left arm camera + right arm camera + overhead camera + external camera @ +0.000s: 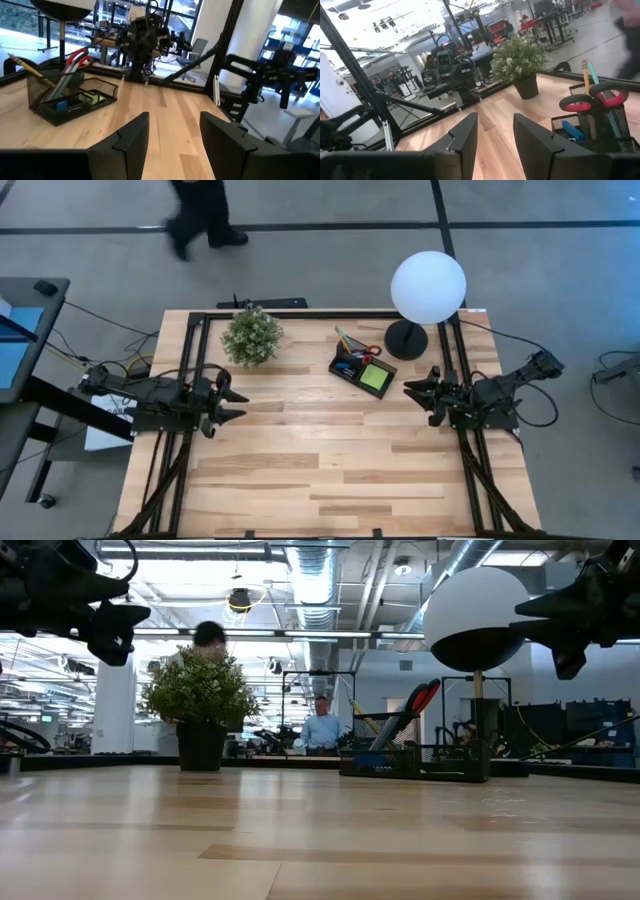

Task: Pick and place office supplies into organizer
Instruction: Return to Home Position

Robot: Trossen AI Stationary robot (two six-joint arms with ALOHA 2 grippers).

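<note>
The black mesh organizer (350, 366) stands on the table's far right part, beside the lamp base. In it are red-handled scissors (77, 60) standing handles up, a yellow pencil (24, 66), a lime-green sticky-note pad (377, 377) lying flat and a blue eraser (572, 131). My left gripper (172, 145) hangs open over the table's left edge, pointing level toward the right. My right gripper (496, 142) hangs open over the right edge, pointing level toward the left, a short way near of the organizer. Neither has anything between its fingers.
A green potted plant (252, 335) stands at the far middle left. A lamp with a white globe (428, 287) on a round black base (406, 338) stands at the far right. A black frame (300, 314) runs along the far edge and both sides. A person (200, 215) walks beyond the table.
</note>
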